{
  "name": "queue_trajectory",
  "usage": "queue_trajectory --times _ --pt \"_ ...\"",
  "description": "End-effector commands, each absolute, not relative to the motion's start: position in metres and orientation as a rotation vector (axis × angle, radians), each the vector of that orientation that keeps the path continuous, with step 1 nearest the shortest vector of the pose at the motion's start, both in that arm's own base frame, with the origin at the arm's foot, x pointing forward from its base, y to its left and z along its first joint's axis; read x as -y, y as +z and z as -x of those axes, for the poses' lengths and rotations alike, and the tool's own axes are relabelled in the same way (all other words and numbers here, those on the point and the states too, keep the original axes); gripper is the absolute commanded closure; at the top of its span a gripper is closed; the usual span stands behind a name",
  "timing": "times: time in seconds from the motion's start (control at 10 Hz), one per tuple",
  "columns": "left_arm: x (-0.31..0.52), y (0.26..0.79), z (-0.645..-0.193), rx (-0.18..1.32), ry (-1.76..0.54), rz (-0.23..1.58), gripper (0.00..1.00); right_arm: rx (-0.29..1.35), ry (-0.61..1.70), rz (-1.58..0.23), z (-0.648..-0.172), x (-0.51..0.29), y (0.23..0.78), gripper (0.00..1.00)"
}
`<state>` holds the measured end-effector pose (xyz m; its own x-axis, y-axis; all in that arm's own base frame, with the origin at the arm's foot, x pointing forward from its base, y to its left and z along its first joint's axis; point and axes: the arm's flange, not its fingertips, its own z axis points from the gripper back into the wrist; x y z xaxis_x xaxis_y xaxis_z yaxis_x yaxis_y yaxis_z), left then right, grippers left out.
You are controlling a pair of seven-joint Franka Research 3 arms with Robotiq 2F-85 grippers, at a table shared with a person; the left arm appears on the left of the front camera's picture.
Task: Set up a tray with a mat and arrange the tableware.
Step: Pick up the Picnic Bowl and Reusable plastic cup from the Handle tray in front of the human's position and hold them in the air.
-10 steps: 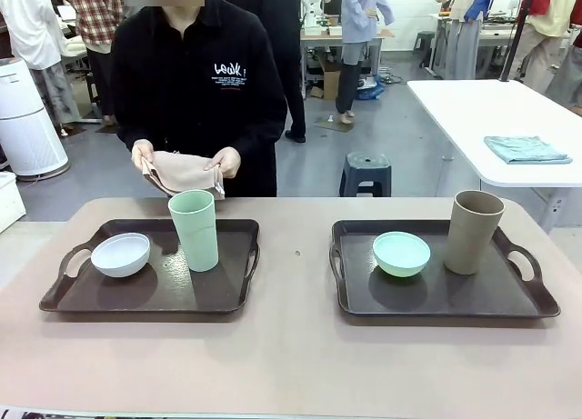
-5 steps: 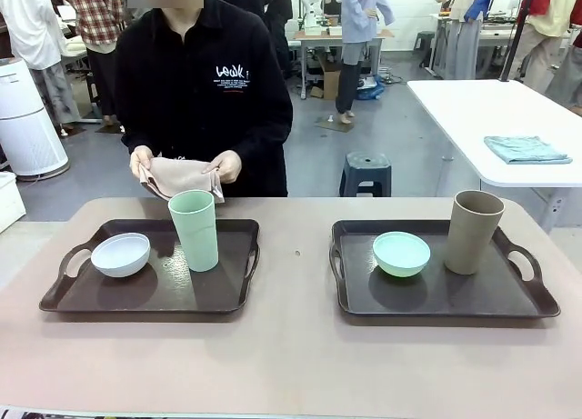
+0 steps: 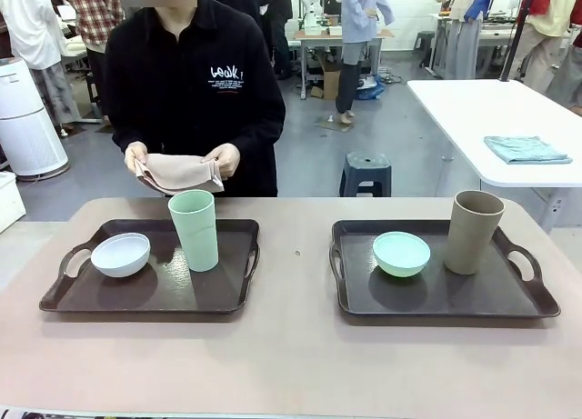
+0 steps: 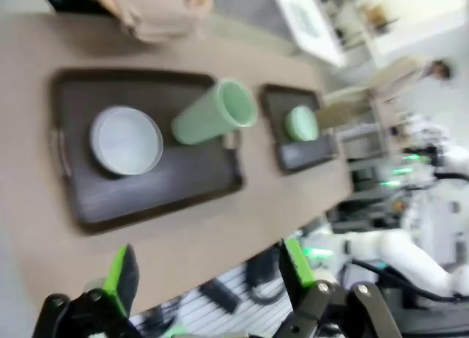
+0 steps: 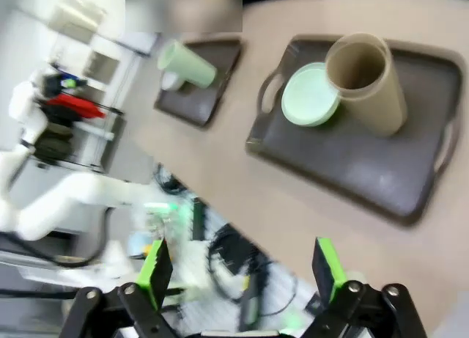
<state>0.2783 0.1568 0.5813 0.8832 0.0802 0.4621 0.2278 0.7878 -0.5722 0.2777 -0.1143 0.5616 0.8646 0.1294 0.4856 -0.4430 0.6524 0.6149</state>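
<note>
L gripper (image 4: 207,270): jaws spread wide, nothing between the pads, up high over the near L table edge. R gripper (image 5: 240,267): same, fully apart and empty, above the near R edge.

Two dark trays on the beige table (image 3: 291,364), well apart. L tray (image 3: 150,296) has the white bowl (image 3: 120,254) on its L and the pale green cup (image 3: 195,230) upright just R of it, near but not touching. R tray (image 3: 436,299) has the mint green bowl (image 3: 401,253) on its L and the tan-brown cup (image 3: 474,232) upright just R of it.

Mat not on any tray yet. Person at far side holds a folded beige mat (image 3: 179,172) above the far edge, behind the L tray, w/ left-side hand (image 3: 136,154) and right-side hand (image 3: 227,161).

Step, prob.: the mat stage, at the very start. All tableware sits on bare tray surface.

Next move likely needs one tray cleared, i.e. bowl + cup off, so the mat can lie flat. The cups are tall, so grip low and keep them upright. Can't tell which tray gets the mat.
</note>
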Motion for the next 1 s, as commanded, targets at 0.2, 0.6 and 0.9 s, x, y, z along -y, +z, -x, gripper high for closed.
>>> queue_trajectory --times 0.2,0.6,0.9 --pt "-0.103 0.676 -0.277 0.293 -0.389 0.213 0.0 0.479 0.809 -0.551 -0.334 -0.007 0.625 0.0" --pt "-0.12 0.667 -0.273 0.41 -0.247 0.266 0.0 0.638 0.646 -0.48 -0.299 0.017 0.648 0.0" --pt "-0.064 0.634 -0.347 0.214 -0.197 0.187 0.0 0.765 1.204 -0.409 -0.394 -0.099 0.645 0.0"
